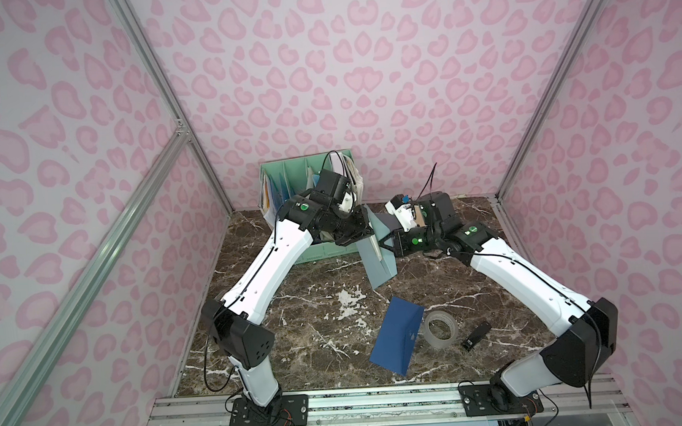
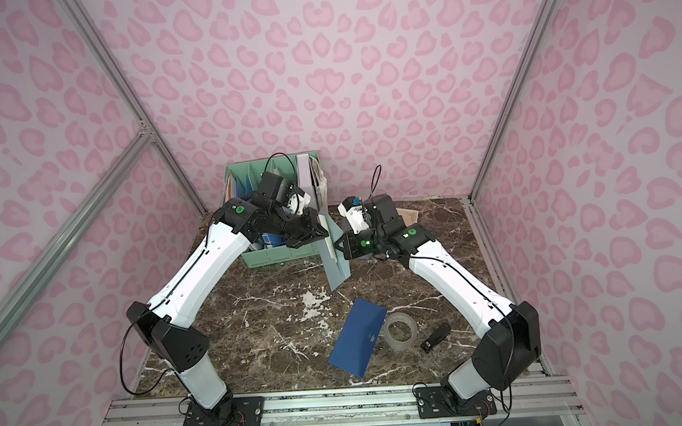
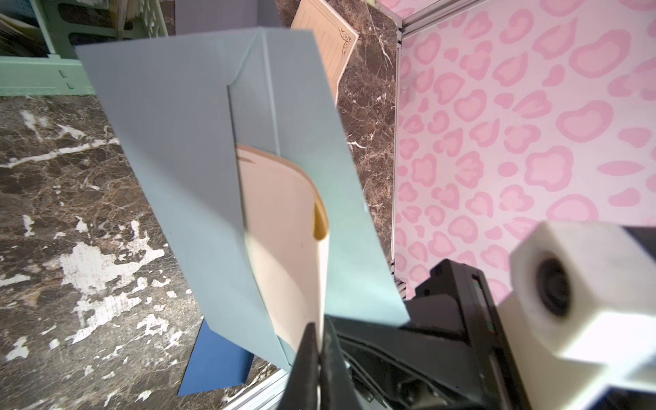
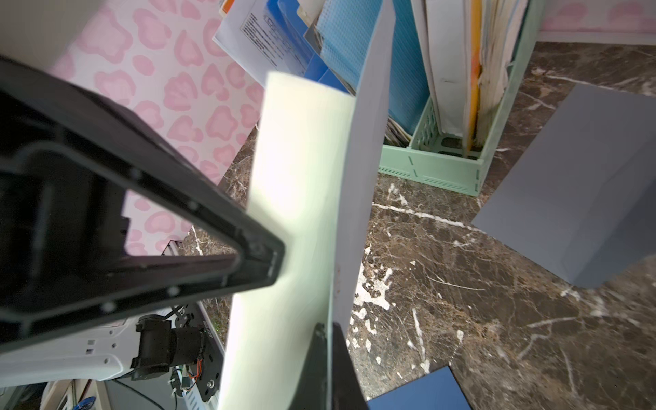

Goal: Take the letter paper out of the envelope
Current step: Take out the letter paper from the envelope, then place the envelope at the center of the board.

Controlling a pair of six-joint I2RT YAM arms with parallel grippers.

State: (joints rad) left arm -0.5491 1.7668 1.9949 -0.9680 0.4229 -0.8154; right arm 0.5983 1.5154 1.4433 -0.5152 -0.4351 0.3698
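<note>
A pale blue-grey envelope [image 1: 381, 263] [image 2: 336, 269] stands upright above the marble table, held between my two arms. In the left wrist view its opening faces the camera, and a cream letter paper [image 3: 280, 220] sticks partly out of the envelope [image 3: 177, 142]. My left gripper [image 3: 321, 342] [image 1: 366, 236] is shut on the near edge of that paper. My right gripper [image 4: 330, 335] [image 1: 382, 244] comes in from the opposite side and is shut on an edge of the envelope [image 4: 369, 159]. The rest of the paper is hidden inside.
A mint-green file organiser [image 1: 290, 172] full of papers stands just behind the left arm. A dark blue envelope [image 1: 396, 340], a tape roll [image 1: 439, 330] and a small black object [image 1: 476, 336] lie nearer the front. Another grey envelope [image 4: 575, 184] and a cream sheet [image 3: 333, 46] lie at the back.
</note>
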